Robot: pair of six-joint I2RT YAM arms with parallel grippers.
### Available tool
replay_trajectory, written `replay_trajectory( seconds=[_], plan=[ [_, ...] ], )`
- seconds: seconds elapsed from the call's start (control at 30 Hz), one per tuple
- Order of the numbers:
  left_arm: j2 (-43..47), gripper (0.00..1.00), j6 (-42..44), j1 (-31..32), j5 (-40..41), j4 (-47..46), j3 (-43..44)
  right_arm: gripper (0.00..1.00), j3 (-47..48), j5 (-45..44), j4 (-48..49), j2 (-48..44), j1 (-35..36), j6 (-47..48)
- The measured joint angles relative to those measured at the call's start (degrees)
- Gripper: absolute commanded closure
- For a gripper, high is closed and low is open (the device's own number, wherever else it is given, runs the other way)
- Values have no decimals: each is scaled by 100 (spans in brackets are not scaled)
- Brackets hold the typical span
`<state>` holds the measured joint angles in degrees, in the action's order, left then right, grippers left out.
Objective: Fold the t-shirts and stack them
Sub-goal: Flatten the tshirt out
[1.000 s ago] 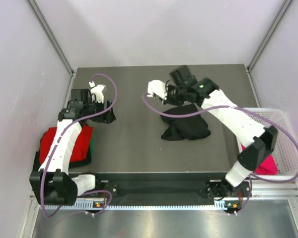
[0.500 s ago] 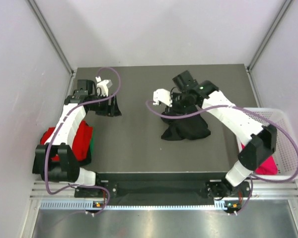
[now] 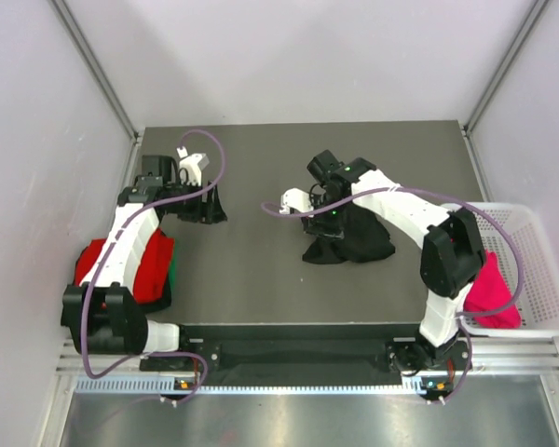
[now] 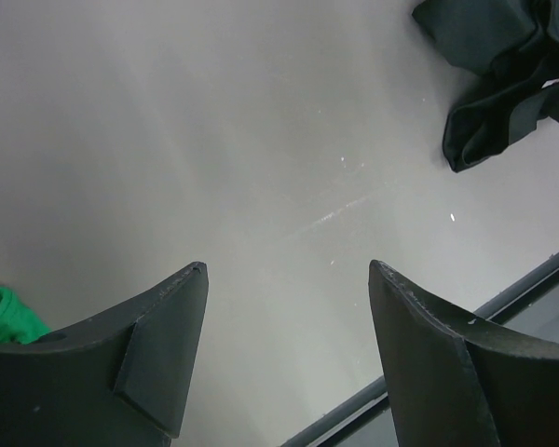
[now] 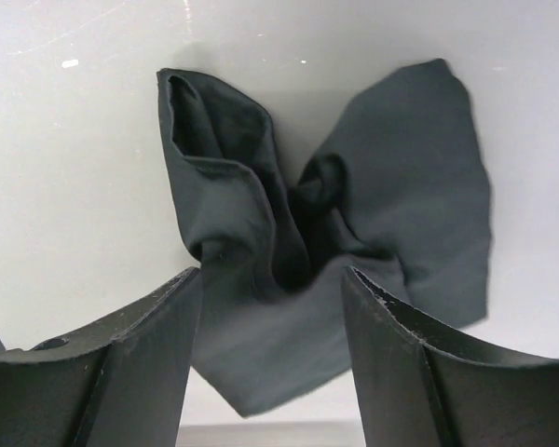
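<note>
You're partway through the job. At the left edge of the bench (image 3: 252, 279), the red t-shirt (image 3: 154, 270) lies folded on top of the green t-shirt (image 3: 171, 272), which shows only as a strip along its right side. Those two look done and stacked.

The black t-shirt (image 3: 354, 242) is a crumpled heap right of the bench's middle, with no flat panel or straight edge to it yet. The magenta-pink t-shirt (image 3: 492, 293) is bunched at the near left end of the white mesh basket (image 3: 550, 270), not yet brought out. So two shirts are left to spread, fold and add to the pile.

Your right pincer (image 5: 272, 275) is over the black shirt with its fingers spread apart and nothing clamped between them. In the wrist view, the cloth lies just beyond and below the tips. One thick fold runs up toward the left finger, and a broader lobe fans out to the right. From these views I can't tell you whether the tips touch the fabric.

Your left pincer (image 4: 289, 270) is also wide open and holds nothing. It sits over bare bench at the far left, well apart from the black shirt, which shows only in the top right corner of its view.
</note>
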<state>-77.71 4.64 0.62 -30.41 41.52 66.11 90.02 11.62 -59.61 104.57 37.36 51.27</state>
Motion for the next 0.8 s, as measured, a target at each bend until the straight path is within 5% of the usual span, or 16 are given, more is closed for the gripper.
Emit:
replay_trajectory(
  seconds=[0.03, 0.17, 0.23, 0.43, 0.8],
  plan=[
    [11, 25, 0, 0, 2, -2, -20, 40, 0, 9, 0, 55, 0, -4],
    [50, 26, 0, 0, 9, -4, -76, 90, 0, 9, 4, 227, 0, -50],
    [74, 26, -2, 0, 22, -4, -107, 100, 0, -20, -2, 262, 0, -90],
    [-212, 27, -83, 17, -219, -28, 55, 100, 116, -107, -61, -59, 0, -59],
    [-3700, 26, -149, 1290, -793, 361, 2677, 100, 98, -553, 275, -3254, -151, 289]
  ],
)
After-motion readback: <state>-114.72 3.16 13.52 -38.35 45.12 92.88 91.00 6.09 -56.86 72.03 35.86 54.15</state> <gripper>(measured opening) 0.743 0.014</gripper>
